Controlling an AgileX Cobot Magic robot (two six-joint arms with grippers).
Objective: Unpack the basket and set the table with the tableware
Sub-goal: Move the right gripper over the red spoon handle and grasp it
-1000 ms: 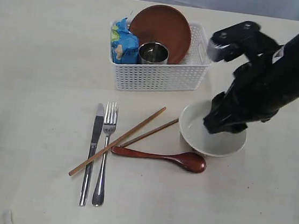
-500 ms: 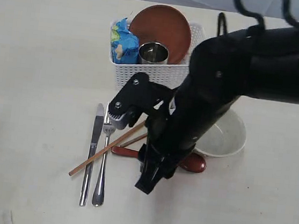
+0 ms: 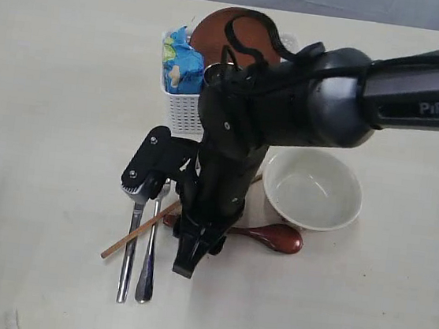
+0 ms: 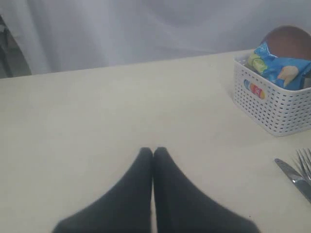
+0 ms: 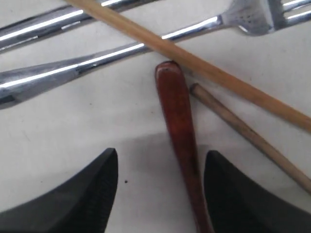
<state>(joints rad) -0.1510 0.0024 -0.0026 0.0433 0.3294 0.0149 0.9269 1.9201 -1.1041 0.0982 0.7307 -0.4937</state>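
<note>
My right pincer (image 5: 160,158) stands released, its dark wedge fingers either side of the glossy dark red spoon (image 5: 177,116) handle. My arm reaches across from the right, wrist bent steeply down. Just beyond lie two matte wooden chopsticks (image 5: 194,60), a polished steel fork (image 5: 97,60) and knife (image 5: 43,24), all on the pale table (image 3: 51,113). The smooth white bowl (image 3: 312,187) sits beside them, the perforated white basket (image 4: 272,107) behind. My left pincer (image 4: 153,156) is clenched, empty.
</note>
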